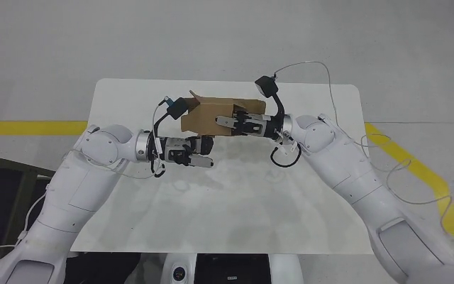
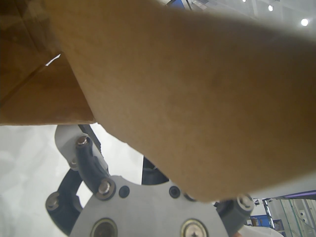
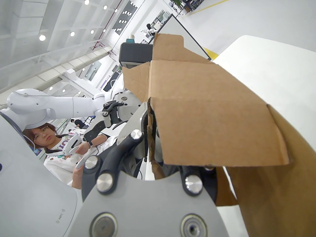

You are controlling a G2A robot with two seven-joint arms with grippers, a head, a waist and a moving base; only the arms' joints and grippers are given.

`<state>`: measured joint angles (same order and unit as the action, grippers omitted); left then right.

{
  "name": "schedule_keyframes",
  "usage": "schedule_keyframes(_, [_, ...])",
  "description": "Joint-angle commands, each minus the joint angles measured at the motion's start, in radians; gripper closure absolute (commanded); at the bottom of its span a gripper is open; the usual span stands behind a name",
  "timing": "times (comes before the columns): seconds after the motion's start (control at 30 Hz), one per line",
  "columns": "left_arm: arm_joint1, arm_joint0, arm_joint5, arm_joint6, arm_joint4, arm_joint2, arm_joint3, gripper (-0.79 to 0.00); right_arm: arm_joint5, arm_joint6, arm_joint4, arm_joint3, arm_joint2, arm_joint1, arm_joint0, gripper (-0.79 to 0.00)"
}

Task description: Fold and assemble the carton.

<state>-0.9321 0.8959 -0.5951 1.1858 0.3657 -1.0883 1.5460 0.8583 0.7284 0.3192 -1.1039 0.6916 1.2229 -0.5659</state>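
Note:
A brown carton (image 1: 213, 113), partly folded with loose flaps, is held above the far middle of the white table (image 1: 284, 206). My right gripper (image 1: 228, 122) comes in from the right and is shut on the carton's wall; in the right wrist view that wall's edge (image 3: 150, 129) runs between the fingers. My left gripper (image 1: 204, 153) sits just below the carton's near edge, open, its fingers apart. In the left wrist view a carton flap (image 2: 172, 87) lies across the gripper and hides the fingertips.
The table's near half and right side are bare white surface. A yellow floor line (image 1: 42, 128) shows on both sides of the table. A loose cable (image 1: 312, 67) arcs from the right wrist's camera.

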Motion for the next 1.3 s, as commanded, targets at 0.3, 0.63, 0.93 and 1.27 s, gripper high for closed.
schedule_keyframes(0.3, [0.001,0.000,-0.001,-0.002,0.004,-0.011,-0.005,-0.785,-0.010,0.020,-0.013,0.000,0.021,0.008,-0.015,0.000])
schedule_keyframes(0.63, [0.001,0.005,-0.003,-0.003,0.004,-0.015,-0.002,-0.785,-0.017,0.029,-0.020,-0.001,0.036,0.017,-0.023,0.000])
schedule_keyframes(0.93, [0.001,0.003,-0.003,-0.005,0.007,-0.020,-0.004,-0.785,-0.022,0.021,-0.032,0.018,0.071,0.018,-0.026,0.000])
schedule_keyframes(1.27, [0.004,-0.028,-0.014,-0.085,-0.059,-0.072,-0.059,-0.785,-0.081,0.157,0.012,-0.002,0.150,-0.016,-0.060,0.000])
